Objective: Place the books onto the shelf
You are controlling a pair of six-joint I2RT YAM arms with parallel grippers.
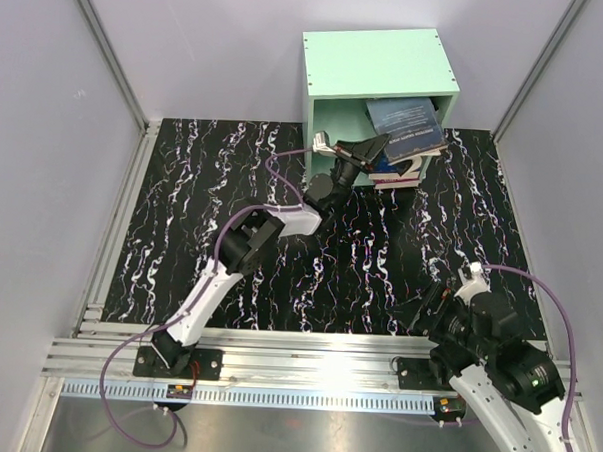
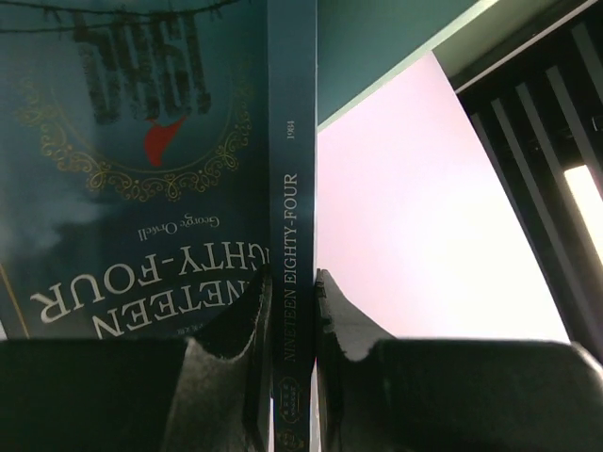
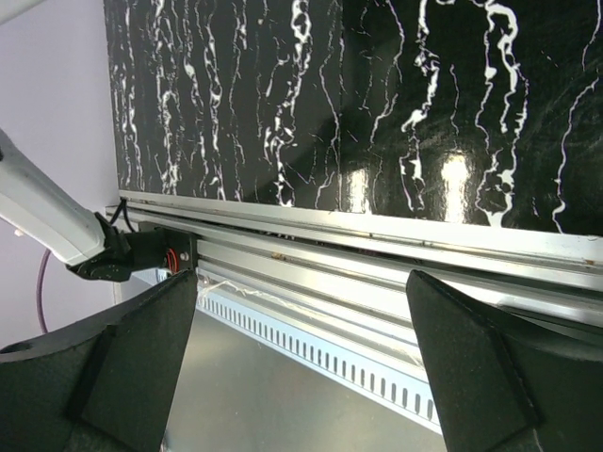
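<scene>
The mint-green shelf (image 1: 379, 64) stands at the back of the table, its opening facing the arms. My left gripper (image 1: 377, 147) reaches to that opening and is shut on a dark blue book (image 1: 406, 125), which lies tilted, partly inside the shelf. In the left wrist view the fingers (image 2: 247, 330) pinch the spine of this book (image 2: 141, 169), titled "Nineteen Eighty-Four", with the green shelf board (image 2: 377, 47) behind it. Under it, a few more books (image 1: 399, 173) lie stacked and stick out of the shelf front. My right gripper (image 1: 448, 302) is open and holds nothing.
The right gripper (image 3: 301, 358) hangs over the aluminium rail (image 3: 377, 254) at the table's near edge. The black marbled mat (image 1: 232, 203) covers the table. Pale walls enclose the left, right and back sides.
</scene>
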